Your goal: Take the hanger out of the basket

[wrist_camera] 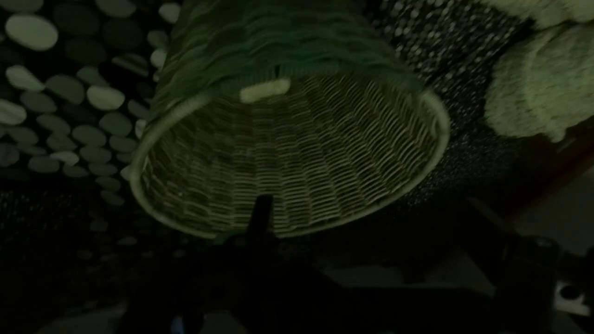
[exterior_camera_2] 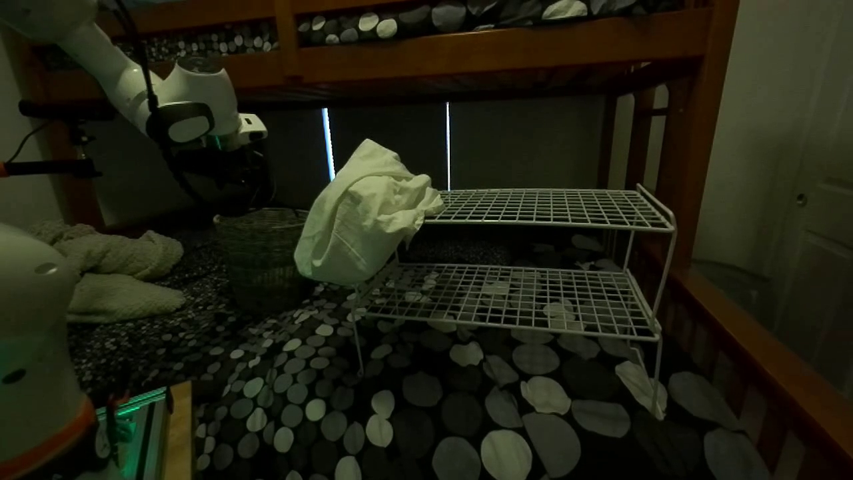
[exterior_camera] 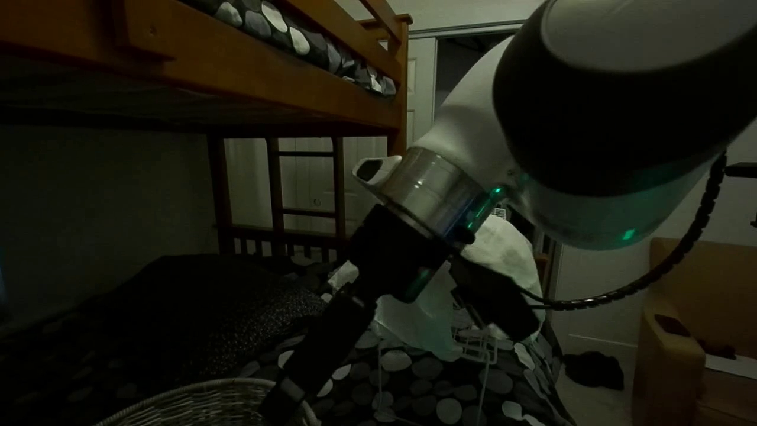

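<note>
We cannot make out the hanger; by the task it should lie inside the round, tan wicker basket (wrist_camera: 297, 139), but what we see of the inner wall is bare weave, so we cannot speak for the hanger's colour or shape. We judge this step the approach: next we must find the hanger, angle down into the mouth clear of the rim, and close on it. The black two-fingered gripper (exterior_camera: 277, 408) overlaps the basket's rim in an exterior view; in this gloom we cannot tell whether it is spread or pressed together. The basket stands on the spotted black-and-grey bedspread (exterior_camera_2: 426, 427), which serves as tabletop, well apart from its edge by the brown wooden rail (exterior_camera_2: 760, 350). Nearer that edge stands a white wire two-tier rack (exterior_camera_2: 533, 297), a crumpled white cloth (exterior_camera_2: 363, 213) over its end.
</note>
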Motion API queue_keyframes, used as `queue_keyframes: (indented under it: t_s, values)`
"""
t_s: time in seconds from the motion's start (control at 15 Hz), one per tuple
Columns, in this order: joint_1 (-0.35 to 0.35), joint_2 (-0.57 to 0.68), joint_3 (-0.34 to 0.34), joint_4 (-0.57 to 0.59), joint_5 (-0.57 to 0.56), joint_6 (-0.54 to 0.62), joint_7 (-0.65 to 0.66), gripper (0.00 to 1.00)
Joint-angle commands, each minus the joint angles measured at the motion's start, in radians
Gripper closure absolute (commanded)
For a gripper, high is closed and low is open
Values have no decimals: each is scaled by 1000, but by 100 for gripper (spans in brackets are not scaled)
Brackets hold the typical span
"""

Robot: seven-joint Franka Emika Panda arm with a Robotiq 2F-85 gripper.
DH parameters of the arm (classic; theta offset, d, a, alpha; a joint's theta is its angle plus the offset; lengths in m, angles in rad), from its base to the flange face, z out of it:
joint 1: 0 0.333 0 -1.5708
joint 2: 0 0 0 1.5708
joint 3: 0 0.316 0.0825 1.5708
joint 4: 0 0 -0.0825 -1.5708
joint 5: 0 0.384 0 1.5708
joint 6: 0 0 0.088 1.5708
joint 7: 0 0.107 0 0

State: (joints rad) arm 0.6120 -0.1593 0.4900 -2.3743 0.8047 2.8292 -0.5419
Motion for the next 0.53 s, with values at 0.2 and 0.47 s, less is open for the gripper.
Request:
queue_keyframes:
  t_s: [0.2, 0.47]
  values:
    - [5, 375, 24, 230, -115, 149, -181, 0]
    - [6, 529, 13, 393, -195, 99, -212, 15]
